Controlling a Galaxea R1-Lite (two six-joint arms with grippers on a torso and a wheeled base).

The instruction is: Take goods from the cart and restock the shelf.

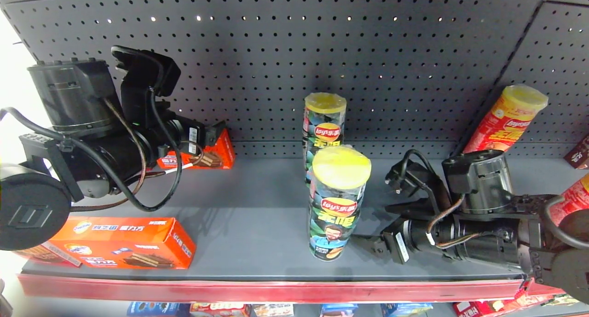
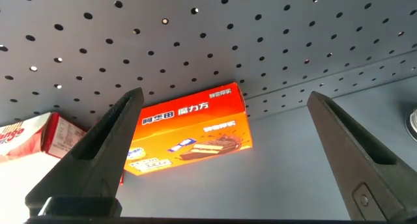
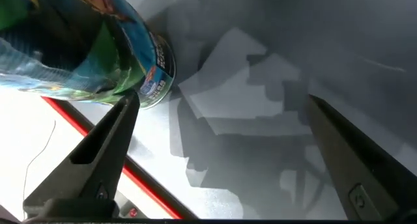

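Labels: two tall cans stand upright mid-shelf, one behind the other. The front can (image 1: pixel 338 202) and back can (image 1: pixel 323 123) both have yellow lids, a red oval logo badge, big yellow characters and a cartoon face on a dark, busy wrap. A picture of a chip sits near the front can's base.
- Orange box (image 1: pixel 129 243) lies flat at the front left of the shelf (image 1: pixel 257 216). It has white characters and a picture of chocolate-layered wafers.
- A second orange box (image 2: pixel 189 133) with the same print sits at the back against the pegboard (image 1: pixel 368 54).
- A red can (image 1: pixel 506 119) leans tilted at far right.

Arms: both reach in level over the shelf.
- Left claw (image 2: pixel 225 97) is spread wide and empty, pointing at the back box and apart from it.
- Right claw (image 3: pixel 221 100) is spread wide and empty, low over the shelf. One finger (image 3: pixel 107 146) is just beside the front can's base; contact unclear.
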